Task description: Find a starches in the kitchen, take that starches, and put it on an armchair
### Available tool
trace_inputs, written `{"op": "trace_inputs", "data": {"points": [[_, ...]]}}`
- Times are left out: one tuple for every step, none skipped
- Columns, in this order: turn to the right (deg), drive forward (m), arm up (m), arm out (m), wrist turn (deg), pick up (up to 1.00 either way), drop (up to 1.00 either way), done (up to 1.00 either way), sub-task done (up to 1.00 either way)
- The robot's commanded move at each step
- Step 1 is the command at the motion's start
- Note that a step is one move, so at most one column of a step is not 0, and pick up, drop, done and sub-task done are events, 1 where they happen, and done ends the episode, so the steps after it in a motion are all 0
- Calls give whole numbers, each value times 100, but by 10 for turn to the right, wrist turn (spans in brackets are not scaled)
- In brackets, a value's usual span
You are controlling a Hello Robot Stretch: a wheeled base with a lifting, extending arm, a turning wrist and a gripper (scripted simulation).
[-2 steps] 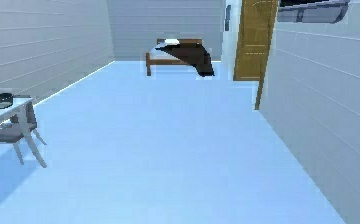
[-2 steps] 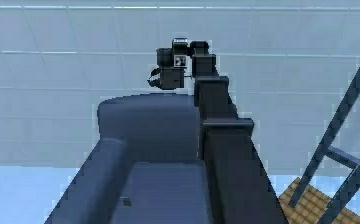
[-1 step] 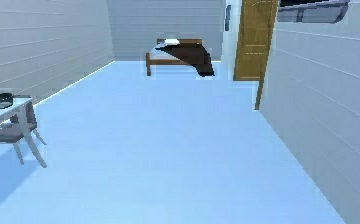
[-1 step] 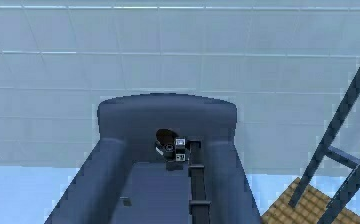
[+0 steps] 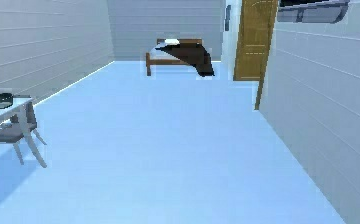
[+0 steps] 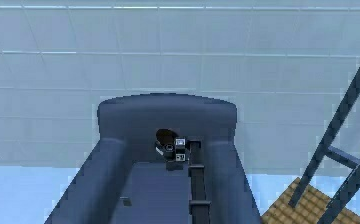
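A dark blue-grey armchair (image 6: 168, 120) faces me in the arm side view, its back against a pale panelled wall. The arm (image 6: 197, 190) rises over the seat. The gripper (image 6: 168, 146) sits at the arm's far end, in front of the chair's back. A small round brown thing (image 6: 166, 137) lies at the gripper's end, against the chair back. I cannot tell whether the gripper holds it or whether it rests on the chair.
A dark slanted ladder-like frame (image 6: 338, 140) and a wooden surface (image 6: 308, 205) stand at the arm side view's right. Ahead, pale floor runs to a bed (image 5: 180, 56) with a dark blanket, beside a wooden door (image 5: 254, 40). A table (image 5: 6, 112) bearing a pan (image 5: 0, 99) is at the left.
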Motion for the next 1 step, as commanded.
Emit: {"op": "trace_inputs", "data": {"points": [[0, 0, 0, 0, 0, 0, 100, 0, 0]]}}
